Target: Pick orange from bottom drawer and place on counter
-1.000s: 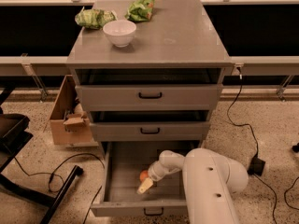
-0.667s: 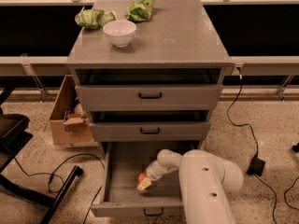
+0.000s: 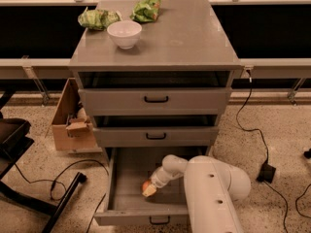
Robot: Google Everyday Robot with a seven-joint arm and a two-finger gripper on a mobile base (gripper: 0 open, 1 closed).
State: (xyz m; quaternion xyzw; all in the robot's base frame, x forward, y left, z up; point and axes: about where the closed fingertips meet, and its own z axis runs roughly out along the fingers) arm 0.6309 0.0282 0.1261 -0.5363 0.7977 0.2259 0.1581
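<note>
The bottom drawer point(image 3: 124, 205) of the grey cabinet is pulled open, its low front panel and black handle toward me. The orange point(image 3: 146, 185) lies on the drawer floor, just left of the middle. My white arm reaches down into the drawer from the lower right, and my gripper point(image 3: 149, 189) is right at the orange, touching or closing around it. The counter point(image 3: 184, 38) is the flat grey top of the cabinet, above the two closed drawers.
A white bowl point(image 3: 124, 34) and two green snack bags point(image 3: 98, 18) point(image 3: 147, 8) sit at the back left of the counter. A cardboard box point(image 3: 70, 123) stands left of the cabinet. Cables and a black chair base point(image 3: 29, 198) lie on the floor.
My gripper and wrist have shifted slightly left and down inside the drawer, staying at the orange. The orange has hardly moved.
</note>
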